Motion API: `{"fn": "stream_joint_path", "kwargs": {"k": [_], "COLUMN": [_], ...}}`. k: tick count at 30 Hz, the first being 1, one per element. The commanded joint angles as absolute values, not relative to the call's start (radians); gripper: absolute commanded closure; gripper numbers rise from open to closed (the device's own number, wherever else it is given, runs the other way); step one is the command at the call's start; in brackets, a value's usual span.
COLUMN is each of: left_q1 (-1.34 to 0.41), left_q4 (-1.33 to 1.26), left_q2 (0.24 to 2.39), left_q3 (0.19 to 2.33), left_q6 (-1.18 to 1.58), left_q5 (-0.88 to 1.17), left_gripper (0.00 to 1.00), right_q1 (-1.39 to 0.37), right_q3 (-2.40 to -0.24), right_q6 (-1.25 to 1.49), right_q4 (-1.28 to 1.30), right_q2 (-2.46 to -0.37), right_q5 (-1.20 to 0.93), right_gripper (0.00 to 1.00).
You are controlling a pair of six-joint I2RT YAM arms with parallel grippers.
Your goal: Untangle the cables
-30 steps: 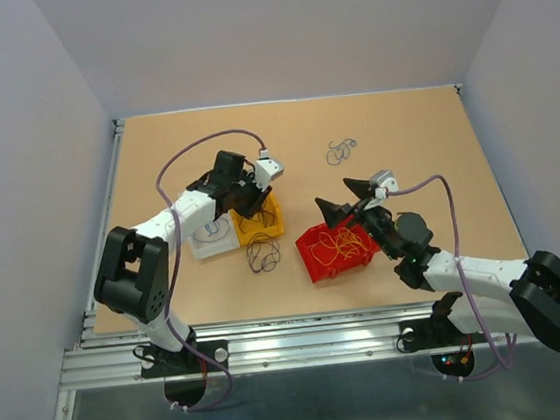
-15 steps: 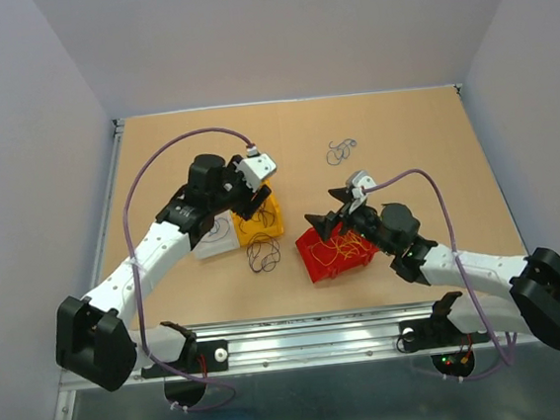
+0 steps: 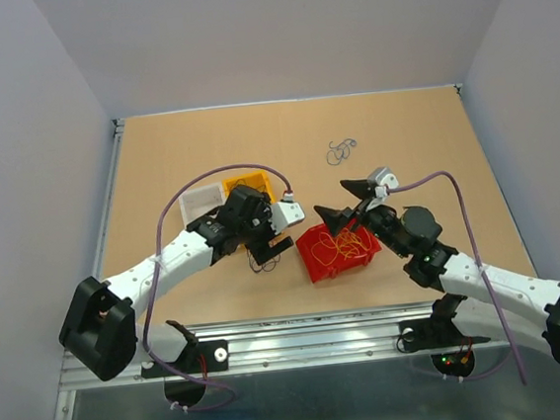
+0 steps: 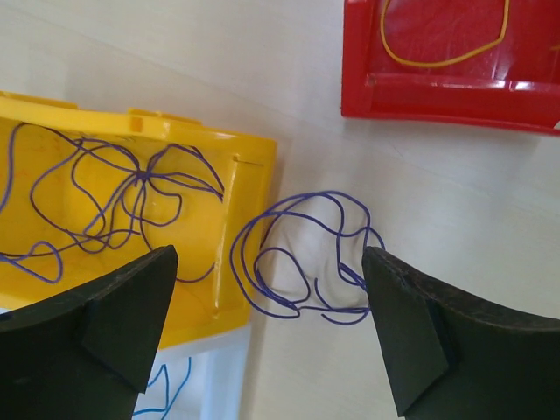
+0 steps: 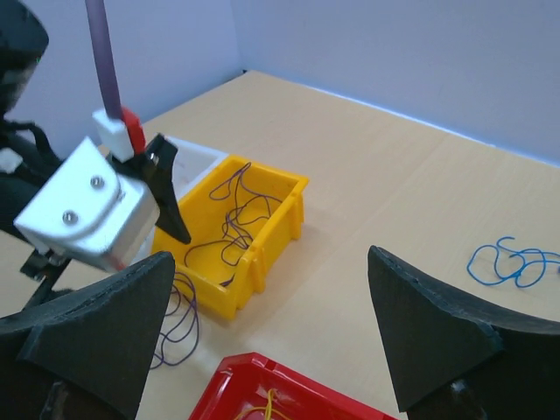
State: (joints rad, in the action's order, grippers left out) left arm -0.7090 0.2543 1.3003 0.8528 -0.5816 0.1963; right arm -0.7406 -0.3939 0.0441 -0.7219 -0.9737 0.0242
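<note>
The left gripper (image 4: 267, 262) stands wide open and holds nothing. In its wrist view, a purple loop (image 4: 302, 254) of cable lies on the table (image 4: 420, 219) between the two fingers and below them. One side of the loop reaches the outer wall of the yellow bin (image 4: 254, 175). Whether the fingers touch the loop or the table, I cannot tell. More purple cables (image 4: 122, 192) lie spread out inside the yellow bin. The red bin (image 4: 437, 92) is further ahead of this gripper, and an orange cable (image 4: 442, 44) lies in it. A thin blue strand (image 4: 171, 385) shows in the white bin (image 4: 214, 385), just behind the yellow one.

The right gripper (image 5: 271, 262) is also wide open and empty. In the top view it hangs over the far side of the red bin, near the left gripper. One blue cable (image 5: 516, 262) lies alone on the table, on the far side, well apart from both grippers and from all bins.
</note>
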Motion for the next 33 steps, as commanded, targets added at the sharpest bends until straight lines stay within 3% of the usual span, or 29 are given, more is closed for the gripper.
{"fn": "stream_joint_path", "kwargs": {"k": [1,5,17,22,23,27,33], "left_q1": [-0.729,-0.736,-0.741,-0.759,-0.761,-0.770,-0.770], "left_q4": [0.276,0.278,0.336,0.357,0.359,0.370,0.345], "left_q2": [1.307,1.351,1.476,1.525,1.528,1.531,1.470], "left_q3": [0.821,0.810,0.819,0.824,0.825,0.828,0.836], "left_q6": [-0.597,-0.594,-0.615,-0.629,-0.630,-0.641,-0.617], "left_q5": [0.161,0.133,0.192,0.212,0.212,0.225,0.169], "left_gripper": [0.01,0.03,0.23,0.43,0.57,0.85,0.86], "right_q1": [-0.744,-0.744,-0.744,-0.744,-0.744,-0.744,-0.744], "right_q3": [-0.361,-0.331,-0.245,-0.247,-0.248,-0.249,-0.245], "right_q6": [0.075,0.097,0.117,0.115,0.115,0.118,0.118], "right_q4": [-0.727,-0.726,-0.729,-0.726,-0.727,-0.727,-0.726], "right_q2": [-0.901,-0.841,-0.649,-0.650,-0.653,-0.655,-0.647], "right_q5": [0.181,0.299,0.384,0.394,0.394,0.394,0.394], "right_gripper": [0.04,0.03,0.03,0.03,0.03,0.03,0.03]}}
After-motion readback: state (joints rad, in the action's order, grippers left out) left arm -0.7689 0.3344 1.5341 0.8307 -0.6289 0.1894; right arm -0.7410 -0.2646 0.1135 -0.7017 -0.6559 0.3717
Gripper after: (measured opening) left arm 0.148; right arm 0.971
